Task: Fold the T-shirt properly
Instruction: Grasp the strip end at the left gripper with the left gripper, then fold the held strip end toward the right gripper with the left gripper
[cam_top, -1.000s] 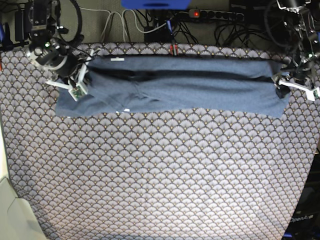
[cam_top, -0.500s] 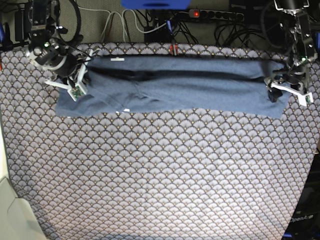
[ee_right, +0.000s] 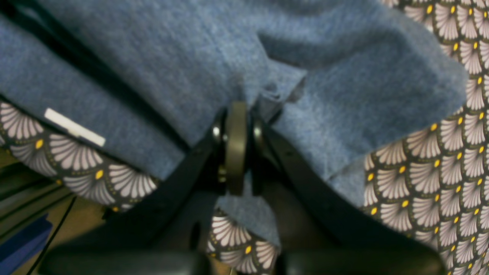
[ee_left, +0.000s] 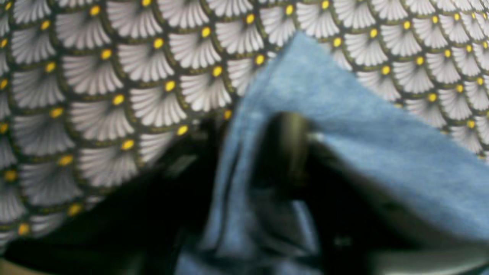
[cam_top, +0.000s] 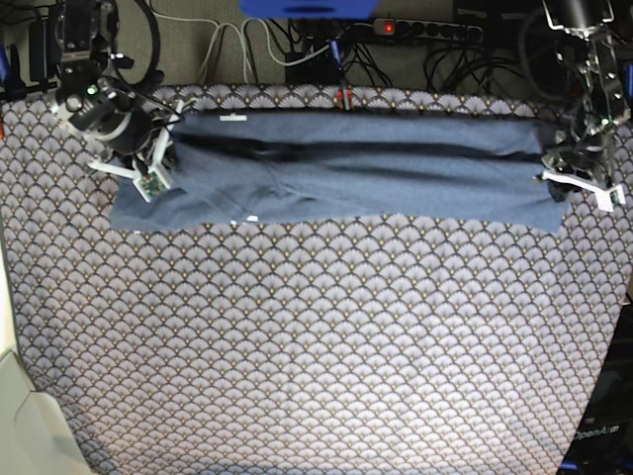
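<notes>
The slate-blue T-shirt (cam_top: 376, 173) lies folded into a long band across the far part of the table. Its end on the base view's left is pinched in my right gripper (cam_top: 156, 168), and the right wrist view shows that gripper (ee_right: 244, 110) shut on a bunched fold of the T-shirt (ee_right: 172, 57) near a white label (ee_right: 74, 127). My left gripper (cam_top: 556, 178) sits at the band's opposite end. In the blurred left wrist view the T-shirt (ee_left: 344, 114) tents up around my left gripper (ee_left: 267, 152), whose jaws are closing on a corner of it.
A scallop-patterned tablecloth (cam_top: 316, 346) covers the table. Behind the far edge run a power strip (cam_top: 425, 30) and cables (cam_top: 237, 45). A pale object (cam_top: 20, 416) stands off the near left corner. The table's right edge lies just beyond my left gripper.
My left gripper has come in over the shirt's right end and is closing from wide open onto the cloth. The right gripper and its end of the shirt have barely moved.
</notes>
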